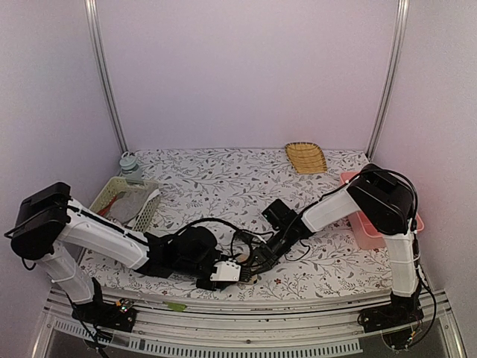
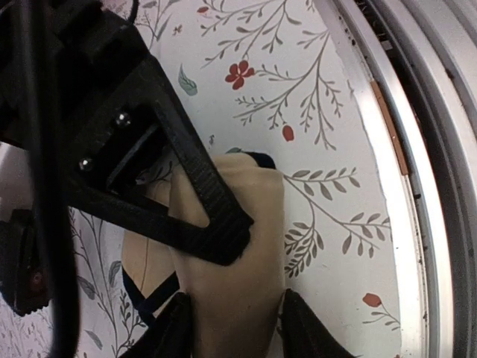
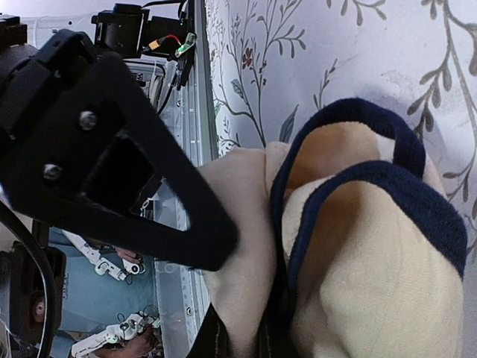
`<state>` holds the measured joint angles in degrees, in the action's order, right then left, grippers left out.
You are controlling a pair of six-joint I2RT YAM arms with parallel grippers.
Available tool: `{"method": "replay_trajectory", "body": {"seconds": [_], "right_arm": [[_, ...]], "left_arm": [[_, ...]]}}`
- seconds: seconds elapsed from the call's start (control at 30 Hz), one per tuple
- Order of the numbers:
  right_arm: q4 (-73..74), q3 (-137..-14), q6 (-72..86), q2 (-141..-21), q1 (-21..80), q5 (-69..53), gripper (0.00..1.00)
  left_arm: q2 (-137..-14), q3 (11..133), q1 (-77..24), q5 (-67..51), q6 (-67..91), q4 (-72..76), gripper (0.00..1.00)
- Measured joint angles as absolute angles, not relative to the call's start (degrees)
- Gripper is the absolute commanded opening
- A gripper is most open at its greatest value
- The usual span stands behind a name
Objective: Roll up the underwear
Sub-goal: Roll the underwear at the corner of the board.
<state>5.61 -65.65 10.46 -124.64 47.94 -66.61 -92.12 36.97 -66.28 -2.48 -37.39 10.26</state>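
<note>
We judge the roll half made. The beige briefs (image 3: 373, 298) with dark edging lie bunched at lower centre of the top view, on the floral table (image 1: 223, 179), between left gripper (image 1: 235, 274) and right gripper (image 1: 258, 262). Both left fingers close on the cloth. The left jaws are partly open, the right jaws nearly closed. The next move calls for turning the bundle tighter while pinning the loose edge.
</note>
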Motion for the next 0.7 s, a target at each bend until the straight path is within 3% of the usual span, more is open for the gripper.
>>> {"method": "replay_trajectory", "body": {"seconds": [0.1,0.3,0.47,0.7], "right_arm": [[6.02,-65.89,10.46,-124.64,47.94,-66.35,0.0],[9.06,-68.2,10.59,-125.58,47.99,-65.84,0.0],[11.55,-71.75,10.46,-127.24,48.4,-65.54,0.33],[7.09,-67.44,10.68,-122.13,47.62,-60.07,0.44]], "left_arm": [[-94.72,38.26,-66.28,-2.5,-37.41,9.06,0.21],[-94.45,39.05,-66.19,-2.68,-35.59,6.59,0.05],[-93.27,39.7,-65.87,-2.5,-33.28,2.42,0.0],[-93.23,43.0,-66.0,-7.38,-30.44,-6.28,0.0]]}}
